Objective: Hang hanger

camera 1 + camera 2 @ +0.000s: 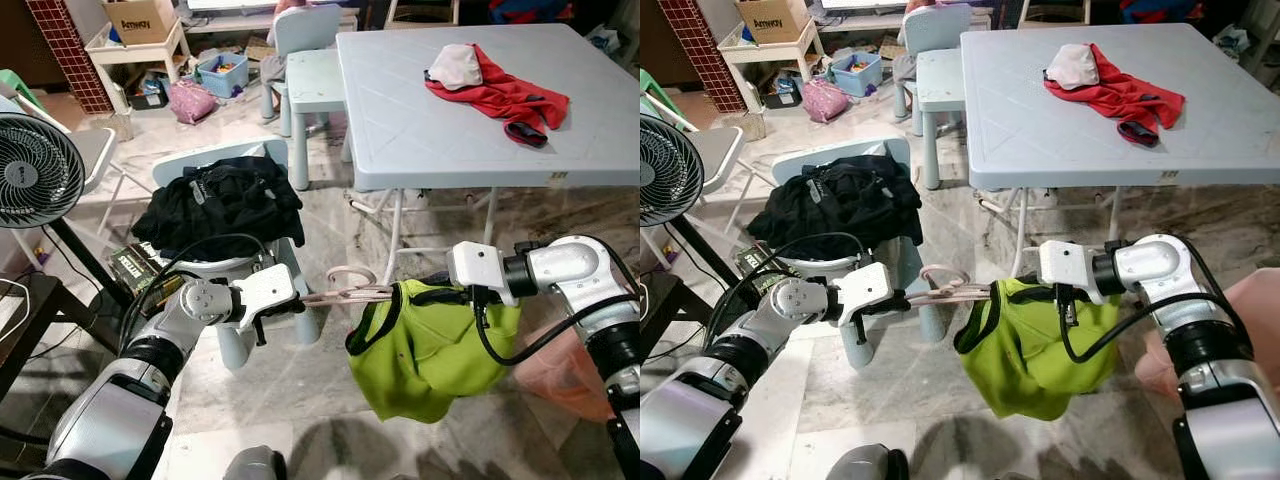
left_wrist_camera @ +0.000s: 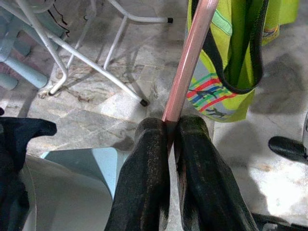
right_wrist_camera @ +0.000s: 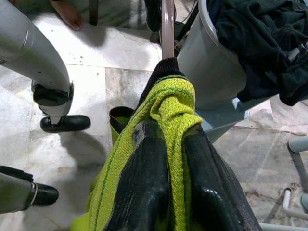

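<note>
Hanger [image 1: 345,293], pink and thin, held level in mid-air at lower centre of the left eye view, above the marble floor [image 1: 300,400] and in front of the small chair [image 1: 225,165] heaped with black clothing [image 1: 220,200]. Pinched at one end by the left gripper [image 1: 268,308], fingers [image 2: 144,163] closed tight on the rod. Draped at the other end with a lime-green vest [image 1: 430,345], bunched and clamped with that end between the closed fingers [image 3: 144,173] of the right gripper [image 1: 470,295]. Likely light and stiff, though smooth and apt to twist in a pinch; vest soft, limp, prone to sliding off. Best held near the hook [image 1: 350,275], kept level. Grey surface [image 1: 450,100] at upper right, carrying a red garment [image 1: 505,95].
</note>
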Robot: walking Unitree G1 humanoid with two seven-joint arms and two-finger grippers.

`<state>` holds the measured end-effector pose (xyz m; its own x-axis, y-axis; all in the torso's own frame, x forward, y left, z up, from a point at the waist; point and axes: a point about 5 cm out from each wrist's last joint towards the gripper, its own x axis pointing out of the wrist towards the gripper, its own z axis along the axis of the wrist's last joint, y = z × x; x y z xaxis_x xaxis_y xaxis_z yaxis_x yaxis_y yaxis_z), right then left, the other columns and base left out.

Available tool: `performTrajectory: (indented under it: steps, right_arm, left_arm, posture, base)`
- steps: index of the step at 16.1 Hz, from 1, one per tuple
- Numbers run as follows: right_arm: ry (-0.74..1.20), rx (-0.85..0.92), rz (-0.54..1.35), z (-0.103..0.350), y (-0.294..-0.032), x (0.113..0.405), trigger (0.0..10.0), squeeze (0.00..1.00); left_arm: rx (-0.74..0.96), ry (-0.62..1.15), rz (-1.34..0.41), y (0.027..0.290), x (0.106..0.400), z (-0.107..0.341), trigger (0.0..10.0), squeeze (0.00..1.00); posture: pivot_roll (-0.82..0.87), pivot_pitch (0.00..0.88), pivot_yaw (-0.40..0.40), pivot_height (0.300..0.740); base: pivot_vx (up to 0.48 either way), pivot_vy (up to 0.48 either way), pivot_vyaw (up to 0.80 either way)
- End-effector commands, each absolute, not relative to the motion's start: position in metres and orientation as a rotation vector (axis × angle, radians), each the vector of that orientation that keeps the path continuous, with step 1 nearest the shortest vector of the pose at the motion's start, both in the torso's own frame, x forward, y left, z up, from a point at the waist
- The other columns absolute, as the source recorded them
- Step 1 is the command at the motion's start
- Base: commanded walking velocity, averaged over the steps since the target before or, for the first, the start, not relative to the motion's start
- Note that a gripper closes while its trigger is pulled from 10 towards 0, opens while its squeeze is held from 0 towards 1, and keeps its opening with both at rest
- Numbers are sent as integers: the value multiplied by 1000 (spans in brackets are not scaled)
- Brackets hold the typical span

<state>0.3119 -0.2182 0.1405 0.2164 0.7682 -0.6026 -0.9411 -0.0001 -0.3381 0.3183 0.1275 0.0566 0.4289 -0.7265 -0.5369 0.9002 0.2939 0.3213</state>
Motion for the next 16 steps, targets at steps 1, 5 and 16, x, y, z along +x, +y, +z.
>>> performTrajectory:
  steps: [1, 5, 16]
  right_arm:
    - [232, -806, 1398, 144, -208, 315, 10000, 0]
    - [79, -794, 1287, 160, -197, 329, 10000, 1000]
    - [-110, -786, 971, 178, -201, 348, 10000, 1000]
  left_arm:
    - [602, 225, -1069, 122, 326, 70, 0, 0]
    - [533, 193, -1029, 115, 321, 65, 0, 0]
    - [440, 193, -981, 107, 315, 56, 0, 0]
  posture:
    - [-56, 12, 35, 740]
    - [-52, 15, 37, 740]
    - [-45, 6, 35, 740]
  base:
    - [0, 0, 0]
    - [0, 0, 0]
    - [0, 0, 0]
